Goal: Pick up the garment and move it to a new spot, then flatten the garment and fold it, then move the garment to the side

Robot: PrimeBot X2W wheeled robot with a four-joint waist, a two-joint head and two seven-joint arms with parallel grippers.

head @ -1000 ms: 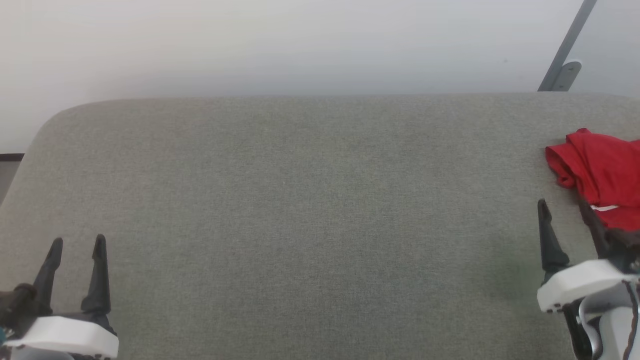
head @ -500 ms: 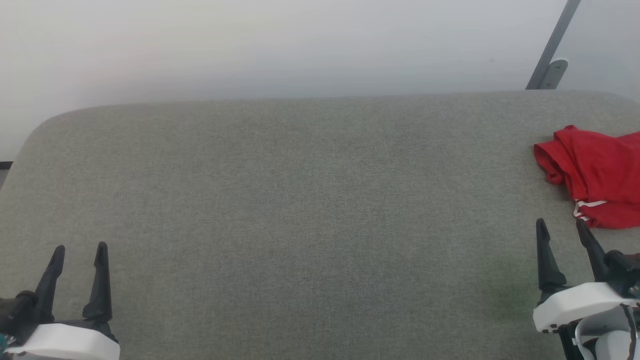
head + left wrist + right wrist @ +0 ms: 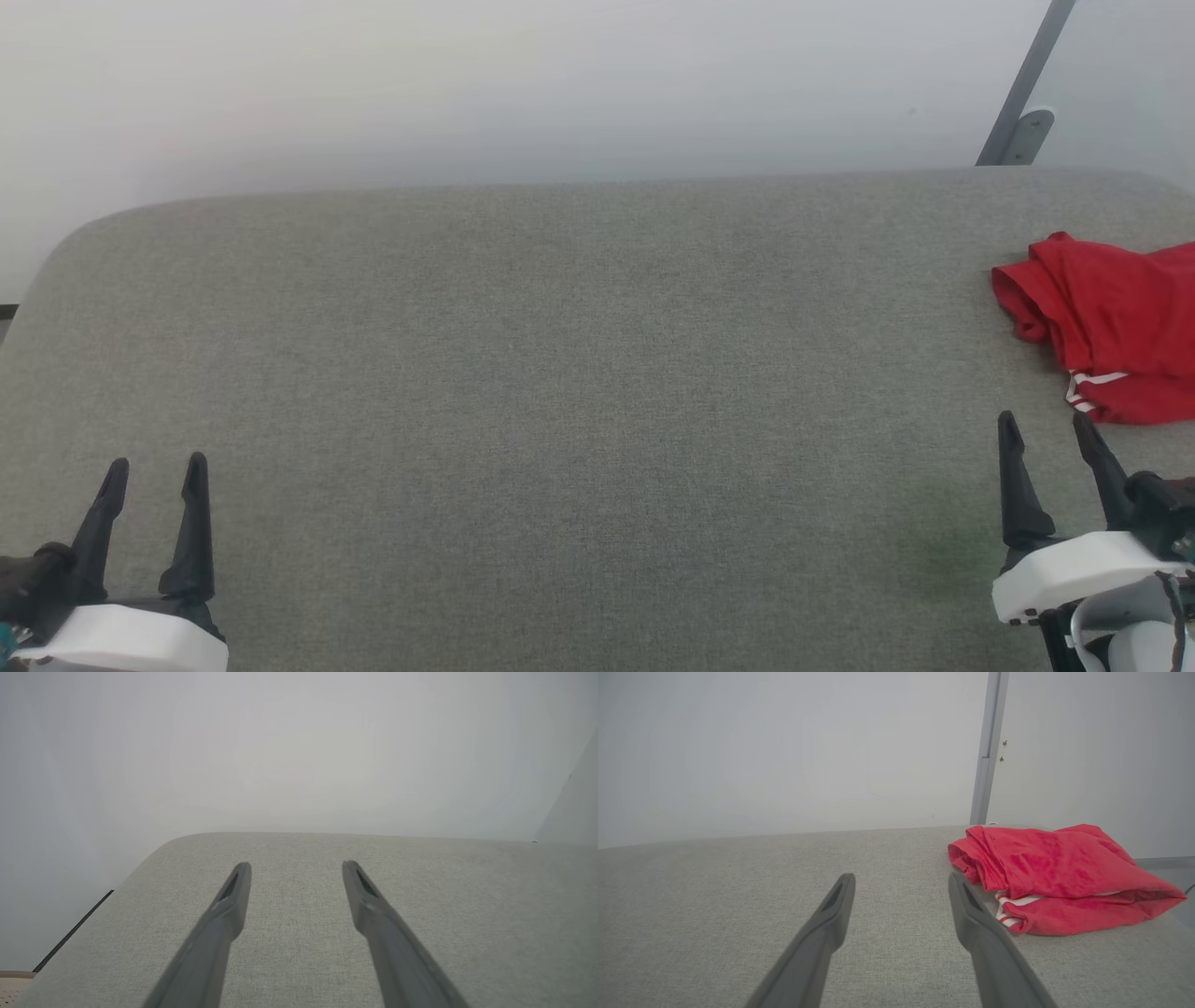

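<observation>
Grey woven fabric covers the wide table (image 3: 560,373), and a plain pale wall (image 3: 467,84) is seen behind it. The garment (image 3: 1106,317) is laid on the far right part of the table as a loosely folded red bundle. In the head view it is cut off by the right picture edge, and a bit of white-and-red striped trim is shown at its near left corner. In the right wrist view the whole bundle is taken in, with red cloth folded over itself and the striped trim caught between the layers on the near side. A grey metal post (image 3: 1022,103) is seen against the wall behind the garment, slanted in the head view and upright in the right wrist view. The right gripper (image 3: 1044,416) is held at the near right with its fingers spread apart and nothing between them, close beside the garment's near left corner; contact cannot be judged. The left gripper (image 3: 157,460) is held at the near left, well apart from the garment, fingers likewise spread and nothing gripped. In the left wrist view the table's rounded far left corner is shown, with a thin dark line (image 3: 70,933) beyond its left edge.
</observation>
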